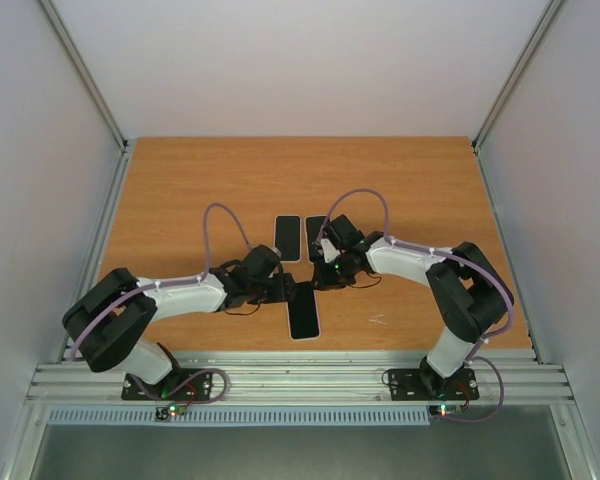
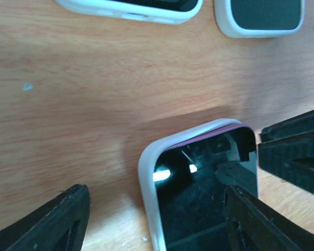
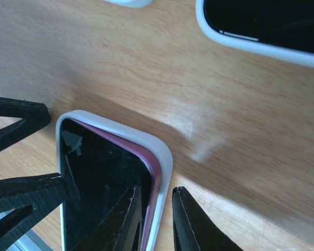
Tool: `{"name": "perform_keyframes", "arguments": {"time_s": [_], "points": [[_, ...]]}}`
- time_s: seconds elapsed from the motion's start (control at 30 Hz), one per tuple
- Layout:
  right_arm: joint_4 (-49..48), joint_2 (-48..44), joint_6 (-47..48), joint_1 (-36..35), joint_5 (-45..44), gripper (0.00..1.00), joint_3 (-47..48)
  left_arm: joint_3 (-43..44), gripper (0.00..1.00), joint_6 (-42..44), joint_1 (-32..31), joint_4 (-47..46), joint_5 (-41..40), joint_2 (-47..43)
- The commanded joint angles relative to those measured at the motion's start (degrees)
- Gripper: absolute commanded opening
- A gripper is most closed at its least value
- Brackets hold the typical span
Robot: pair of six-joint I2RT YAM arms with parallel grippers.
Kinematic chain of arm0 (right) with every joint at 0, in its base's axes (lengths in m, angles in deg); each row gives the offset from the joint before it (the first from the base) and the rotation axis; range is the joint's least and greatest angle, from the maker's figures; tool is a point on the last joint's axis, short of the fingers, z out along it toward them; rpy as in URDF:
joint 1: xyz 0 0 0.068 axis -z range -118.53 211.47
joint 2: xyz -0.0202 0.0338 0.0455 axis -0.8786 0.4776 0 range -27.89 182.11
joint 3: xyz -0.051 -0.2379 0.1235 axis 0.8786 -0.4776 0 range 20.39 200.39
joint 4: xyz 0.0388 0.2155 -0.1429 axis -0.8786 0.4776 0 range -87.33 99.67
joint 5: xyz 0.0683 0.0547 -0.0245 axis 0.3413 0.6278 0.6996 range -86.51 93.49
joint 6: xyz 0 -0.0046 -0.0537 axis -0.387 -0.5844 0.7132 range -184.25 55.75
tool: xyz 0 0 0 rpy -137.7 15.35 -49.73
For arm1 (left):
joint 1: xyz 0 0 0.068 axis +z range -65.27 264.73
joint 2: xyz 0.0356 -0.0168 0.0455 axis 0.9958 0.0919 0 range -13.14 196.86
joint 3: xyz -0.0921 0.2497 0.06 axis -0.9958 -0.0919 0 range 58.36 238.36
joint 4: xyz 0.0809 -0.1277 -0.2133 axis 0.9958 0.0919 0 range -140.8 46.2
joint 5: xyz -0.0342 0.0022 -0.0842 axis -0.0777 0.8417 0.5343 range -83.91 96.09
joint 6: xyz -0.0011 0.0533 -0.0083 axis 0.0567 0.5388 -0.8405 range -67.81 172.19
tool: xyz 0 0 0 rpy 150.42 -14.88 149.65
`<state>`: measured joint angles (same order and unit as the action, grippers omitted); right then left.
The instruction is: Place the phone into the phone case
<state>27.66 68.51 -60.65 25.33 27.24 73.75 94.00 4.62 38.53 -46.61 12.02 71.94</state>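
A phone with a dark screen (image 3: 99, 172) and a purple edge lies in the white phone case (image 3: 120, 125) flat on the table, near the front middle (image 1: 305, 315). At its far end the purple edge stands a little proud of the case rim (image 2: 146, 172). My right gripper (image 3: 156, 189) is closed narrowly over the case's side wall, one finger above the screen and one outside the rim. My left gripper (image 2: 154, 192) is open and straddles the case's left side wall at the same end, its left finger well clear of the case. Both grippers meet over that end (image 1: 302, 284).
Two more dark slabs with white rims (image 1: 287, 238) lie side by side just beyond the grippers (image 1: 316, 236), the right one partly under my right arm. Their near ends show in the left wrist view (image 2: 131, 8) (image 2: 261, 18). Bare wooden tabletop (image 1: 180, 190) surrounds them.
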Motion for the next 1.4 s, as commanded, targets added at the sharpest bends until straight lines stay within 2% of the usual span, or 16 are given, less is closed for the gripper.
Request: {"name": "perform_keyframes", "arguments": {"time_s": [0.0, 0.1, 0.23, 0.53, 0.63, 0.93, 1.13, 1.23, 1.37], "points": [[-0.7, 2.5, 1.5, 0.5, 3.1, 0.18, 1.6, 2.3, 0.71, 2.5, 0.2, 2.6, 1.4, 3.0], [0.2, 4.7, 1.6, 0.5, 2.8, 0.15, 1.9, 2.7, 0.66, 2.8, 0.2, 3.0, 2.1, 4.3], [3.8, 8.2, 2.2, 0.5, -2.4, 0.12, 2.6, 2.9, 0.61, 3.0, 0.1, 3.6, 2.3, 5.7], [11.6, 16.2, 3.0, -2.1, -13.9, 0.10, 5.6, 3.2, 0.61, 2.9, -1.8, 4.4, 1.6, 6.8], [13.8, 19.0, 3.0, -3.9, -17.0, 0.11, 8.0, 2.4, 0.65, 2.9, -1.9, 4.8, 1.2, 5.8], [17.6, 24.4, 1.7, -7.1, -25.3, 0.15, 11.4, -0.5, 0.66, 2.2, -2.0, 6.4, -2.4, 1.4], [16.4, 21.4, 1.7, -8.7, -26.0, 0.18, 10.6, -0.8, 0.66, 1.9, -3.5, 6.5, -3.0, 1.2], [14.1, 16.9, 1.5, -9.2, -21.3, 0.19, 8.9, -0.9, 0.66, 1.5, -4.8, 7.1, -4.0, 0.5], [13.9, 9.5, 0.3, -10.4, -20.6, 0.23, 7.2, -0.5, 0.64, 0.8, -6.8, 9.4, -6.8, -0.4]]}}
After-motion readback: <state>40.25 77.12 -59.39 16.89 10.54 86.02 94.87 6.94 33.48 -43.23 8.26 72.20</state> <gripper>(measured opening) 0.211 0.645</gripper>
